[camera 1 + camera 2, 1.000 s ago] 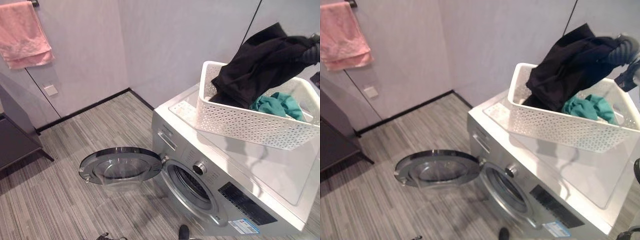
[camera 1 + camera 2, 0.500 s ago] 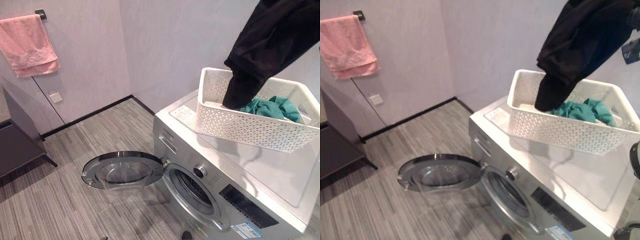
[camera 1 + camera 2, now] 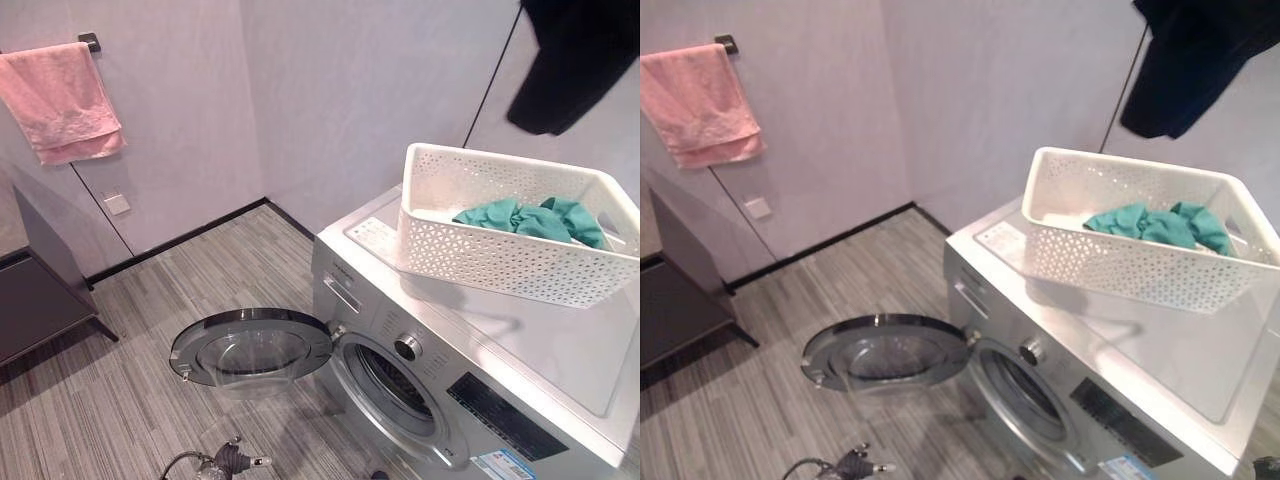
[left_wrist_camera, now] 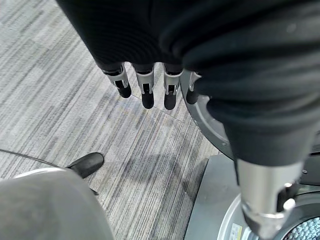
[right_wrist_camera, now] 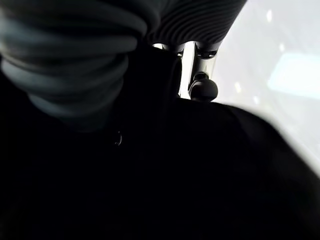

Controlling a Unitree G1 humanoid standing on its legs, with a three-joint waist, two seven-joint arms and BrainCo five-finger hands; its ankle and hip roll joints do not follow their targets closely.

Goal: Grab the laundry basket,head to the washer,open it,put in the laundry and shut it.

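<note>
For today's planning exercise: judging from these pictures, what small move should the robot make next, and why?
Probably carry the black garment down toward the open washer drum. It hangs clear above the basket, held by the right robot hand; the door is already open.

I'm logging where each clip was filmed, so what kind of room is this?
Most likely a home laundry or utility room: a front-loading washer with its door swung open, a white laundry basket on top of it, and a pink towel hanging on the wall.
</note>
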